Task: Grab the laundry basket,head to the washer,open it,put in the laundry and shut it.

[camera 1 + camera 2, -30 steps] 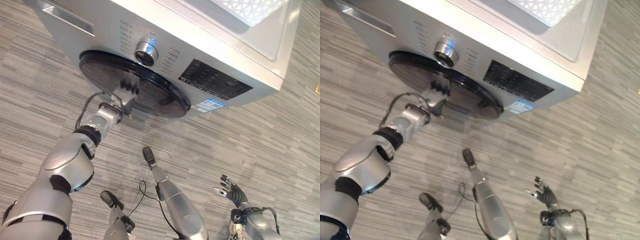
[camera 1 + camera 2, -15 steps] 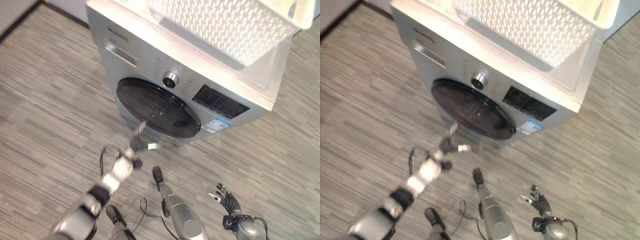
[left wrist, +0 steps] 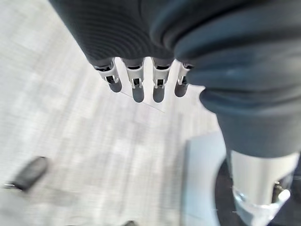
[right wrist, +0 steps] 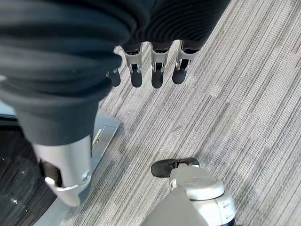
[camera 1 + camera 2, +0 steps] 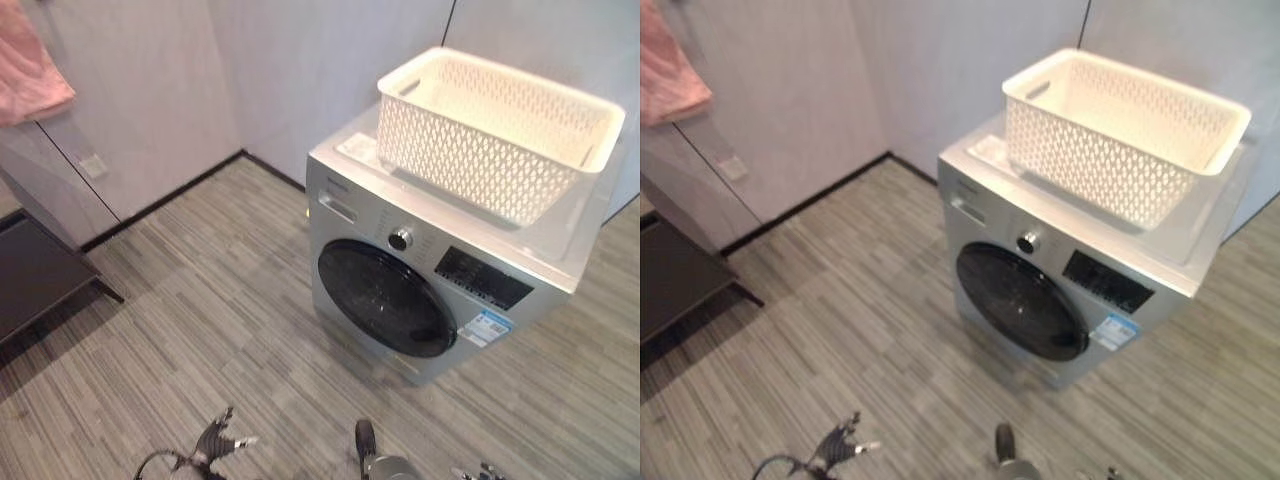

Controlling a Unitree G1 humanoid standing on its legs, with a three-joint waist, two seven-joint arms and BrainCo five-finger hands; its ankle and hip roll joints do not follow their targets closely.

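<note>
One basket (image 5: 497, 131) atop shut washer (image 5: 420, 285)

Laundry basket (image 5: 497, 132) atop washer (image 5: 430, 290)

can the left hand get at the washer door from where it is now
Probably not yet: the left hand hangs low, open and empty, with bare floor between it and the closed washer door. Nothing blocks the way.

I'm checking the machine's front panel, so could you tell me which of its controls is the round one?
The silver knob, just above the dark door on the washer. The drawer handle is a bar; the display is a flat dark strip.
</note>
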